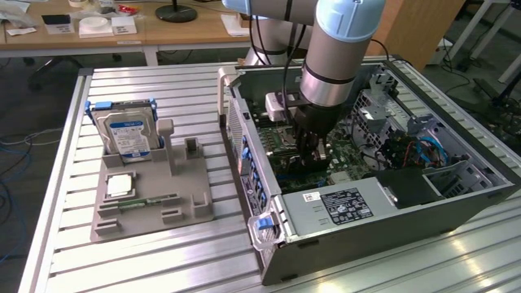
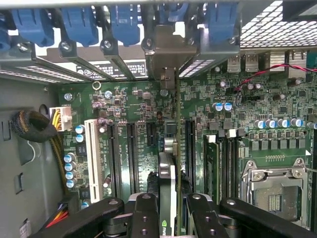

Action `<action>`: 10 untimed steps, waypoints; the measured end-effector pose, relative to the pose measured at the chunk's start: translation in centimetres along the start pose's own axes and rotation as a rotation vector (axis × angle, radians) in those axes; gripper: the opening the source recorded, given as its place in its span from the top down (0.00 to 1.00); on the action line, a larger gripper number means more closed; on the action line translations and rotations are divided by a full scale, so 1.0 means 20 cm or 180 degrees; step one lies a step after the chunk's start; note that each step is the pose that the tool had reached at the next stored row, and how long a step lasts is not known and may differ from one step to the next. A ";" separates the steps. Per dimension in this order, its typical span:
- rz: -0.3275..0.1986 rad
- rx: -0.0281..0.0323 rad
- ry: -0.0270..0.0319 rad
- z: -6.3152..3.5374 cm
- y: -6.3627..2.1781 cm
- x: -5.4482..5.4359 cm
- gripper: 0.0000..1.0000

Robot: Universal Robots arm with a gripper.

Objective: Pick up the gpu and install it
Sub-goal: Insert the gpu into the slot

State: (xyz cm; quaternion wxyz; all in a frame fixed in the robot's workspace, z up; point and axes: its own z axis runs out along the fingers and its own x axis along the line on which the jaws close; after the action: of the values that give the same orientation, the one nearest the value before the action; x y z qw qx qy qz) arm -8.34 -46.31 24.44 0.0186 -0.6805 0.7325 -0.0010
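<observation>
A: Going from the exterior view's left, what is sitting on the slatted metal table (image 1: pixel 163 256)?

B: A grey holder tray (image 1: pixel 150 195) is standing there, carrying an upright silver hard drive (image 1: pixel 126 133) with a blue label and a narrow green memory strip (image 1: pixel 146 201) lying flat. Close beside it, toward the right, the open computer case (image 1: pixel 374 201) is lying on its side.

A: And where is the arm working?

B: The arm (image 1: pixel 338 55) is reaching down into the case, with the gripper (image 1: pixel 313 155) hanging low over the motherboard (image 2: pixel 237 124).

A: Is it holding the gpu?

B: Yes. In the wrist view the black fingers (image 2: pixel 146 218) are clamping the gpu (image 2: pixel 168 178) edge-on, its silver end bracket (image 2: pixel 171 54) sitting up against the rear slot openings.

A: What is crowding it?

B: Blue slot latches (image 2: pixel 79 22) are lining the rear wall, expansion slots (image 2: pixel 131 153) are running just beside the card, and a black cable bundle (image 2: pixel 34 126) is curling near the case wall.
</observation>
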 end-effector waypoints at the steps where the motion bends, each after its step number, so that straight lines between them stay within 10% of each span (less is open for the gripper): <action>1: 0.0000 0.0000 0.0000 0.000 0.000 0.00 0.74; 10: 0.0000 0.0000 0.0002 -0.001 0.000 0.00 0.74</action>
State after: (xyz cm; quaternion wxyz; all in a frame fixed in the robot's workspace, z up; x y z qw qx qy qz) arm -8.34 -46.38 24.46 0.0184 -0.6805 0.7325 -0.0011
